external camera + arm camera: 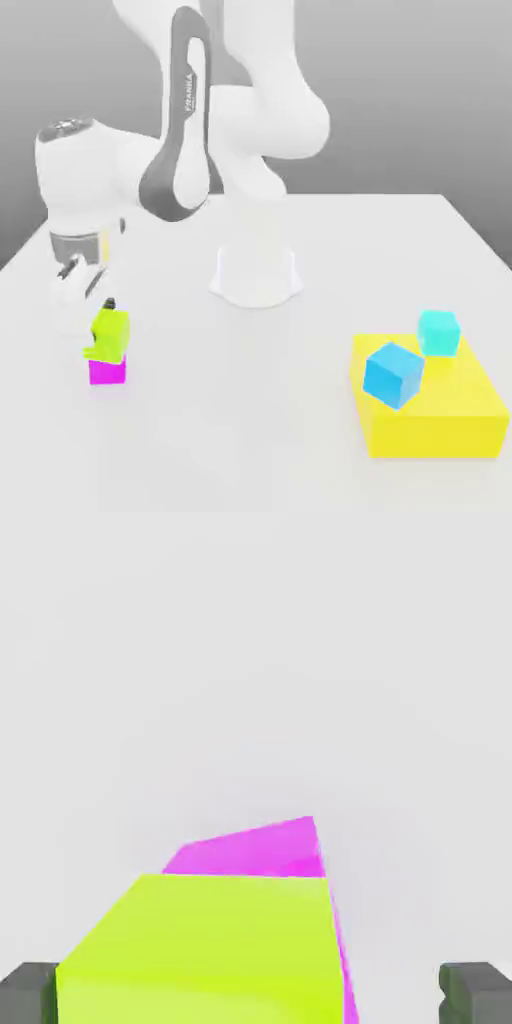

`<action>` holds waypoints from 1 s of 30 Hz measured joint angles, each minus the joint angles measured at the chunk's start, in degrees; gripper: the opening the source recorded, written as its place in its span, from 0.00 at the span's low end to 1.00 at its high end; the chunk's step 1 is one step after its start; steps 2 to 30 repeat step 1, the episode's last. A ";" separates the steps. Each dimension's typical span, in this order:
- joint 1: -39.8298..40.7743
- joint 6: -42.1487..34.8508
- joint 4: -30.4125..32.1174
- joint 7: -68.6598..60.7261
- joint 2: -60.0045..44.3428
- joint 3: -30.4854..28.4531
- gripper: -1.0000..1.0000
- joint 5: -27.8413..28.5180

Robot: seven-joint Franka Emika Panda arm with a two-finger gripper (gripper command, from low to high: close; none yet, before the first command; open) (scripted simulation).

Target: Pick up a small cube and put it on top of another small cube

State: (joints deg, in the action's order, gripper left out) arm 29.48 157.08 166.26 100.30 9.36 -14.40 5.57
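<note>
The small lime yellow-green cube sits on top of the magenta-pink cube near the exterior view's left, slightly askew on it. In the hand view the lime cube covers most of the magenta cube beneath it. My gripper hangs just above the lime cube and is open. Its dark fingers stand wide on either side, with a clear gap between one finger and the cube.
A large flat yellow block lies at the exterior view's right, carrying a blue cube and a cyan cube. The arm's white base stands at the table's middle back.
</note>
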 joint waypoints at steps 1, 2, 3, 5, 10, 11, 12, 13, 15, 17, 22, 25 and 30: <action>0.46 -2.03 0.04 0.50 2.08 0.28 1.00 0.72; 0.46 -2.03 0.04 0.50 2.08 0.28 1.00 0.72; 0.46 -2.03 0.04 0.50 2.08 0.28 1.00 0.72; 0.46 -2.03 0.04 0.50 2.08 0.28 1.00 0.72; 0.46 -2.03 0.04 0.50 2.08 0.28 1.00 0.72; 0.46 -2.03 0.04 0.50 2.08 0.28 1.00 0.72; 0.46 -2.03 0.04 0.50 2.08 0.28 1.00 0.72; 0.46 -2.03 0.04 0.50 2.08 0.28 1.00 0.72; 0.46 -2.03 0.04 0.50 2.08 0.28 1.00 0.72; 0.46 -2.03 0.04 0.50 2.08 0.28 1.00 0.72; 0.46 -2.03 0.04 0.50 2.08 0.28 1.00 0.72; 0.46 -2.03 0.04 0.50 2.08 0.28 1.00 0.72; 0.46 -2.03 0.04 0.50 2.08 0.28 1.00 0.72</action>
